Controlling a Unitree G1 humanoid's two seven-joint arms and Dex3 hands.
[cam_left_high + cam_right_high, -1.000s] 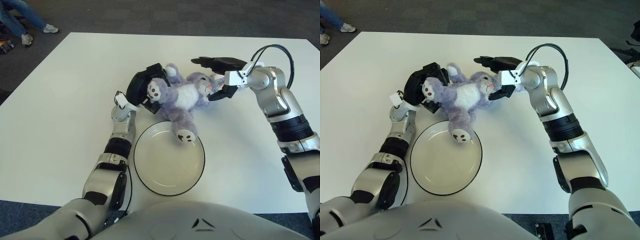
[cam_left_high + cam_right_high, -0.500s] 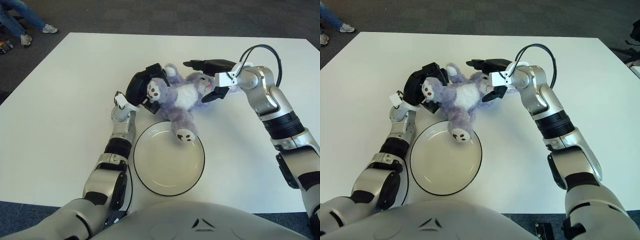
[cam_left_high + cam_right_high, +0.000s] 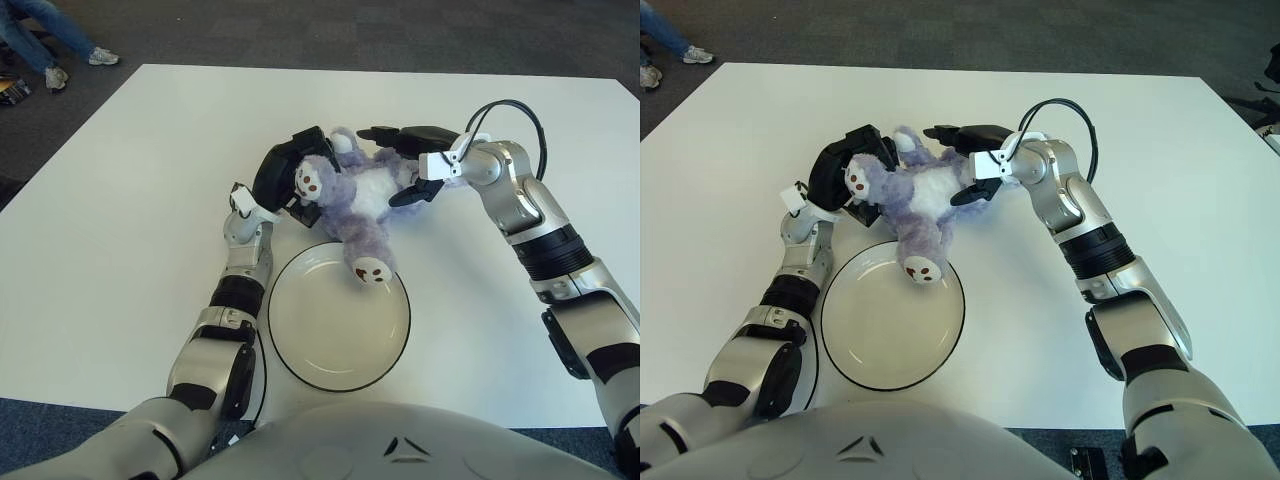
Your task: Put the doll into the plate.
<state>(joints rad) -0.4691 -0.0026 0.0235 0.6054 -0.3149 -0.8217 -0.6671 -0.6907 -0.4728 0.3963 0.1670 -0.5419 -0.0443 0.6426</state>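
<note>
From the left eye, the doll point(image 3: 362, 205) is a shaggy lavender plush with a white belly and pale soles dotted with dark red pads. It lies on its back on the white table point(image 3: 110, 220), body running from the left hand across to the right hand. The left hand point(image 3: 282, 175) has its black fingers wrapped around one raised foot, the sole showing just right of them. The right hand point(image 3: 412, 163) covers the doll's head: upper fingers stretched flat over the far side of it, thumb extended on the near side, so the head sits between them. That hand is open, not pinching. One leg trails toward the robot, its foot resting over the far rim of the plate point(image 3: 300, 345).

Over to the right eye: same picture. The doll point(image 3: 925, 200) is stretched between the two hands, left hand point(image 3: 840, 170) clamped on the foot, right hand point(image 3: 965, 165) open about the head with fingers above and thumb below. The dangling foot overlaps the rim of the cream, dark-edged plate point(image 3: 855, 350), and the rest of the body is on the table beyond that rim.
</note>
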